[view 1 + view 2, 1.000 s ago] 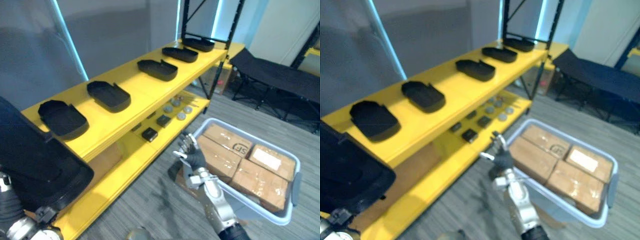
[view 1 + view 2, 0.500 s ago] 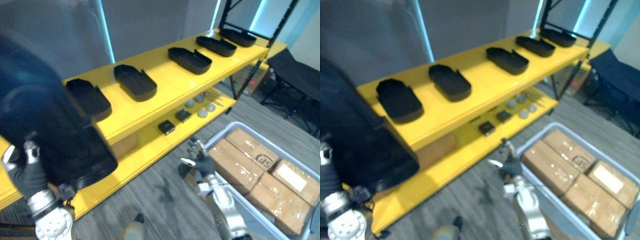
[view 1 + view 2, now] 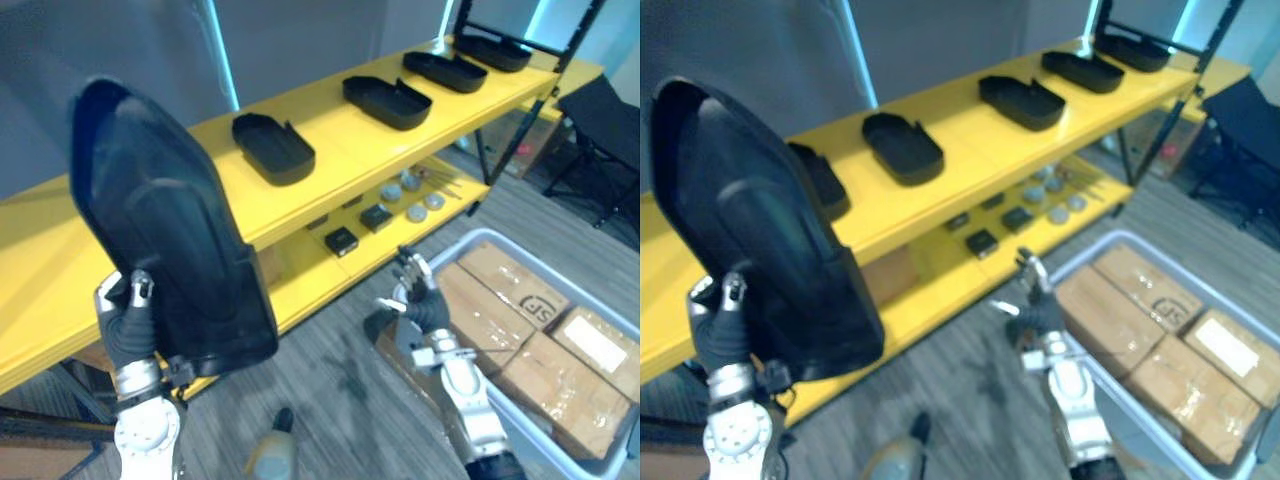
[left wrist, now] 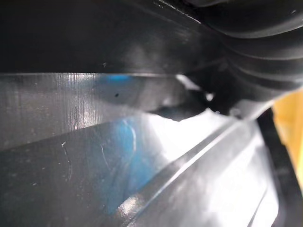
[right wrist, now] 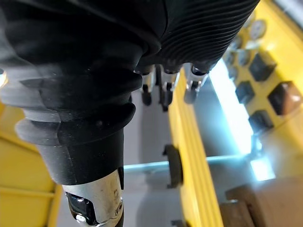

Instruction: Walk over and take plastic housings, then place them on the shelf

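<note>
The large black moulded plastic housing [image 3: 165, 230] stands nearly upright above the left hand [image 3: 128, 325], whose fingers are curled round its lower rim. It looks like a thin, stiff shell, light for its bulk. But it is smooth and top-heavy when held from 1 end (a grip this low lets it swing). I judge it best taken by the rim wall, where fingers can hook, and laid down flat rather than dropped. Beyond that hand runs the yellow metal shelf [image 3: 340, 140], its top tier carrying a row of shallow black plastic housings [image 3: 272, 147]. The right hand [image 3: 420, 300] hangs with fingers loosely spread, holding nothing. It is just beside a grey plastic tote [image 3: 478, 235] of brown cardboard boxes [image 3: 500, 300].
</note>
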### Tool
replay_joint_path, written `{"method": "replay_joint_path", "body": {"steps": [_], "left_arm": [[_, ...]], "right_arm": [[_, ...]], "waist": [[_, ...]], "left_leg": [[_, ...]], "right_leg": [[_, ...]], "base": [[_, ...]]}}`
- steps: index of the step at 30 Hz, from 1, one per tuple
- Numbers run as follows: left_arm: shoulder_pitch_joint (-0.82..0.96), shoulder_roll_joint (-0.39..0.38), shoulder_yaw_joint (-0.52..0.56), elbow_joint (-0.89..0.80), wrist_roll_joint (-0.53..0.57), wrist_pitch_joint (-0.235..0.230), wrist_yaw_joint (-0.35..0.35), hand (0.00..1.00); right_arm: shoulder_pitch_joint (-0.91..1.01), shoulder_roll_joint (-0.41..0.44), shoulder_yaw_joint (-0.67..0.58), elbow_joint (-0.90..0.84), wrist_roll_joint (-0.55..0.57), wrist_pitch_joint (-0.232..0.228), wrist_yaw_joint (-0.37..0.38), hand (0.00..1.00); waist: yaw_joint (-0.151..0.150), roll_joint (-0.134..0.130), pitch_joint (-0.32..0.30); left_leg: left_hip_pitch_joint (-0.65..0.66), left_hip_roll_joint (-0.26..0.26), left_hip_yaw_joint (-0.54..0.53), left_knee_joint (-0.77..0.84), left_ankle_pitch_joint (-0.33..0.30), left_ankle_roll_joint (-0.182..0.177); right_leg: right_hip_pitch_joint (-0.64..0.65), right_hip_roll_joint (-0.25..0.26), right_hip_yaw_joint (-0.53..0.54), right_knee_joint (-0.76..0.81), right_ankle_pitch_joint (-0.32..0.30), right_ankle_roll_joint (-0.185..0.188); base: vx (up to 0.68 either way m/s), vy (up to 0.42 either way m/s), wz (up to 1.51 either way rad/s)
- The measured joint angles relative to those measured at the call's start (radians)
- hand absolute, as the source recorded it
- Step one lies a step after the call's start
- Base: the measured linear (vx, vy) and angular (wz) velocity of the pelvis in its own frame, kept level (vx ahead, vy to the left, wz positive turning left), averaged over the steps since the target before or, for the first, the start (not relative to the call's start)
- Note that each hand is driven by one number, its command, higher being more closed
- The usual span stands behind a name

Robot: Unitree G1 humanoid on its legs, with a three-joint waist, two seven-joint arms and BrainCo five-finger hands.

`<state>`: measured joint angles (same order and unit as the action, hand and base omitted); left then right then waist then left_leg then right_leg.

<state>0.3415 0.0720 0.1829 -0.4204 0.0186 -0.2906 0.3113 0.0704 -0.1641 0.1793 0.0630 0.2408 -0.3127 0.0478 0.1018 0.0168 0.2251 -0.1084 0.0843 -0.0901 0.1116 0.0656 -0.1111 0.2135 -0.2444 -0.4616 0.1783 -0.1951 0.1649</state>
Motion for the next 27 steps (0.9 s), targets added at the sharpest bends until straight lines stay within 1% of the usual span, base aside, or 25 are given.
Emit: {"method": "replay_joint_path", "body": {"steps": [2,3,4,5,6,7,8,9,11,12,13,14,15,16,17,18,19,20,21,22,23,24,25,26,27], "left_arm": [[0.005,-0.004,0.015,-0.002,0.0,-0.001,0.001,1.0],[0.005,-0.004,0.023,-0.003,0.0,-0.001,0.0,1.0],[0.003,-0.004,0.046,-0.014,0.0,-0.001,-0.002,1.0],[0.003,-0.003,0.075,-0.036,-0.001,-0.001,-0.006,1.0],[0.002,-0.001,0.091,-0.05,-0.001,-0.002,-0.01,1.0],[-0.001,-0.002,0.1,-0.058,-0.002,-0.006,-0.013,1.0],[-0.014,-0.01,0.097,-0.056,-0.002,-0.009,-0.016,1.0],[-0.023,-0.001,0.097,-0.06,-0.001,-0.011,-0.02,1.0],[-0.045,0.031,0.112,-0.073,-0.001,-0.013,-0.015,1.0],[-0.058,0.043,0.112,-0.073,-0.001,-0.012,-0.007,1.0],[-0.066,0.043,0.111,-0.072,-0.001,-0.011,-0.005,1.0],[-0.091,0.041,0.107,-0.069,-0.001,-0.004,0.0,1.0],[-0.117,0.044,0.107,-0.068,-0.002,0.0,0.001,1.0],[-0.133,0.051,0.107,-0.063,-0.002,0.002,0.002,1.0],[-0.186,0.076,0.099,-0.03,-0.003,0.002,0.002,1.0],[-0.248,0.106,0.084,0.019,-0.008,0.005,0.002,1.0],[-0.272,0.117,0.076,0.044,-0.013,0.009,0.004,1.0],[-0.306,0.121,0.059,0.084,-0.013,0.016,0.008,1.0],[-0.312,0.117,0.05,0.093,-0.013,0.023,0.013,1.0],[-0.308,0.113,0.034,0.093,-0.015,0.037,0.019,1.0],[-0.289,0.107,0.03,0.091,-0.016,0.042,0.018,1.0],[-0.271,0.088,0.029,0.092,-0.017,0.047,0.018,1.0],[-0.226,0.049,0.021,0.087,-0.021,0.059,0.013,1.0],[-0.187,0.022,0.009,0.084,-0.022,0.061,0.005,1.0],[-0.172,0.011,0.004,0.083,-0.023,0.061,-0.003,1.0]], "right_arm": [[-0.002,0.01,0.001,-0.012,0.0,-0.03,-0.005,0.0],[-0.002,0.017,0.001,-0.013,-0.001,-0.037,-0.008,0.0],[-0.006,0.032,0.002,-0.013,-0.004,-0.042,-0.024,0.0],[-0.008,0.05,0.001,-0.013,-0.012,-0.045,-0.043,0.0],[-0.007,0.063,-0.001,-0.014,-0.019,-0.045,-0.056,0.0],[-0.007,0.069,-0.003,-0.014,-0.019,-0.047,-0.073,0.0],[-0.008,0.063,-0.009,-0.014,-0.02,-0.056,-0.091,0.0],[-0.009,0.064,-0.014,-0.015,-0.021,-0.064,-0.096,0.0],[-0.038,0.08,-0.019,-0.015,-0.052,-0.073,-0.114,0.0],[-0.062,0.086,-0.019,-0.012,-0.07,-0.081,-0.118,0.0],[-0.075,0.087,-0.019,-0.008,-0.071,-0.085,-0.117,0.0],[-0.098,0.082,-0.022,-0.005,-0.07,-0.086,-0.116,0.0],[-0.12,0.078,-0.022,-0.005,-0.069,-0.086,-0.116,0.0],[-0.131,0.075,-0.023,-0.005,-0.069,-0.087,-0.116,0.0],[-0.145,0.062,-0.031,-0.005,-0.07,-0.093,-0.122,0.0],[-0.156,0.045,-0.044,-0.005,-0.071,-0.099,-0.132,0.0],[-0.16,0.037,-0.05,-0.006,-0.071,-0.101,-0.138,0.0],[-0.162,0.023,-0.067,-0.021,-0.069,-0.103,-0.139,0.0],[-0.162,0.018,-0.077,-0.033,-0.067,-0.104,-0.136,0.0],[-0.165,0.009,-0.09,-0.067,-0.058,-0.105,-0.13,0.0],[-0.181,-0.001,-0.091,-0.093,-0.044,-0.106,-0.11,0.0],[-0.201,-0.012,-0.089,-0.094,-0.038,-0.107,-0.098,0.0],[-0.234,-0.035,-0.078,-0.099,-0.037,-0.107,-0.079,0.0],[-0.258,-0.051,-0.069,-0.108,-0.036,-0.107,-0.064,0.0],[-0.262,-0.056,-0.064,-0.12,-0.035,-0.106,-0.058,0.0]], "waist": [[0.011,-0.01,0.0],[0.015,-0.016,-0.003],[0.024,-0.035,-0.008],[0.029,-0.065,-0.013],[0.032,-0.084,-0.016],[0.031,-0.098,-0.018],[0.026,-0.073,-0.024],[0.023,-0.067,-0.031],[0.024,-0.075,-0.036],[0.022,-0.078,-0.038],[0.02,-0.065,-0.032],[0.012,-0.054,-0.033],[0.003,-0.037,-0.032],[-0.006,-0.031,-0.033],[-0.013,-0.025,-0.036],[-0.018,-0.024,-0.036],[-0.024,-0.025,-0.037],[-0.037,-0.031,-0.04],[-0.04,-0.031,-0.041],[-0.042,-0.061,-0.059],[-0.031,-0.085,-0.078],[-0.026,-0.066,-0.08],[-0.023,-0.023,-0.095],[-0.014,0.008,-0.114],[-0.004,0.018,-0.12]], "left_leg": [[-0.022,-0.005,0.046,0.01,0.004,0.005],[-0.033,-0.012,0.048,0.019,0.004,0.005],[-0.048,-0.033,0.047,0.03,-0.003,0.014],[-0.065,-0.064,0.047,0.048,-0.024,0.03],[-0.069,-0.086,0.051,0.06,-0.04,0.043],[-0.065,-0.111,0.053,0.073,-0.062,0.053],[-0.058,-0.117,0.03,0.089,-0.08,0.066],[-0.043,-0.12,0.024,0.081,-0.086,0.075],[0.004,-0.134,0.019,0.052,-0.097,0.104],[0.045,-0.139,0.015,0.032,-0.102,0.122],[0.06,-0.136,0.011,0.029,-0.107,0.13],[0.087,-0.122,-0.011,0.027,-0.115,0.135],[0.11,-0.104,-0.026,0.016,-0.12,0.133],[0.113,-0.097,-0.039,0.015,-0.123,0.129],[0.113,-0.086,-0.072,0.018,-0.129,0.12],[0.108,-0.082,-0.11,0.021,-0.134,0.113],[0.105,-0.081,-0.135,0.023,-0.136,0.109],[0.097,-0.083,-0.183,0.034,-0.143,0.096],[0.09,-0.09,-0.203,0.039,-0.147,0.09],[0.079,-0.112,-0.233,0.038,-0.156,0.069],[0.071,-0.132,-0.252,0.04,-0.168,0.047],[0.071,-0.119,-0.257,0.05,-0.176,0.035],[0.045,-0.085,-0.244,0.079,-0.186,0.019],[0.038,-0.056,-0.242,0.085,-0.194,0.006],[0.038,-0.045,-0.239,0.085,-0.195,0.004]], "right_leg": [[0.0,-0.017,-0.009,-0.006,-0.002,0.003],[-0.001,-0.021,-0.01,-0.012,-0.002,0.003],[-0.001,-0.035,-0.013,-0.022,-0.002,0.003],[0.005,-0.059,-0.026,-0.031,-0.002,-0.005],[0.019,-0.073,-0.034,-0.041,-0.006,-0.017],[0.034,-0.086,-0.038,-0.02,-0.004,-0.071],[-0.009,-0.114,-0.02,0.128,0.057,-0.114],[-0.061,-0.137,0.015,0.238,0.103,-0.121],[-0.127,-0.184,0.083,0.398,0.203,-0.107],[-0.165,-0.212,0.106,0.487,0.264,-0.117],[-0.184,-0.215,0.112,0.535,0.224,-0.116],[-0.212,-0.197,0.106,0.588,0.11,-0.124],[-0.236,-0.154,0.105,0.562,0.043,-0.121],[-0.241,-0.128,0.108,0.519,0.024,-0.122],[-0.253,-0.071,0.145,0.407,0.002,-0.122],[-0.269,-0.015,0.227,0.302,-0.006,-0.111],[-0.274,0.011,0.274,0.258,-0.004,-0.108],[-0.275,0.057,0.361,0.19,0.006,-0.091],[-0.278,0.068,0.385,0.166,0.016,-0.076],[-0.279,0.068,0.395,0.127,0.062,-0.075],[-0.264,0.048,0.372,0.094,0.063,-0.032],[-0.247,0.061,0.364,0.07,0.065,-0.03],[-0.212,0.097,0.326,0.017,0.086,-0.048],[-0.19,0.128,0.3,-0.014,0.095,-0.062],[-0.178,0.139,0.291,-0.024,0.096,-0.063]], "base": [[-0.02,0.076,0.23],[0.05,0.092,0.28],[0.09,0.105,0.34],[0.12,0.131,0.42],[0.17,0.109,0.42],[0.22,0.135,0.55],[0.26,0.205,0.53],[0.22,0.208,0.43],[0.3,0.154,0.13],[0.36,0.096,0.04],[0.36,0.067,0.06],[0.29,0.054,0.23],[0.26,0.048,0.36],[0.21,0.013,0.57],[0.18,-0.063,0.84],[0.17,-0.103,0.95],[0.15,-0.172,1.19],[0.1,-0.167,1.02],[0.12,-0.242,1.2],[0.11,-0.311,0.97],[0.16,-0.41,0.75],[0.15,-0.39,0.53],[0.13,-0.283,0.41],[0.11,-0.216,0.47],[0.11,-0.203,0.5]]}}
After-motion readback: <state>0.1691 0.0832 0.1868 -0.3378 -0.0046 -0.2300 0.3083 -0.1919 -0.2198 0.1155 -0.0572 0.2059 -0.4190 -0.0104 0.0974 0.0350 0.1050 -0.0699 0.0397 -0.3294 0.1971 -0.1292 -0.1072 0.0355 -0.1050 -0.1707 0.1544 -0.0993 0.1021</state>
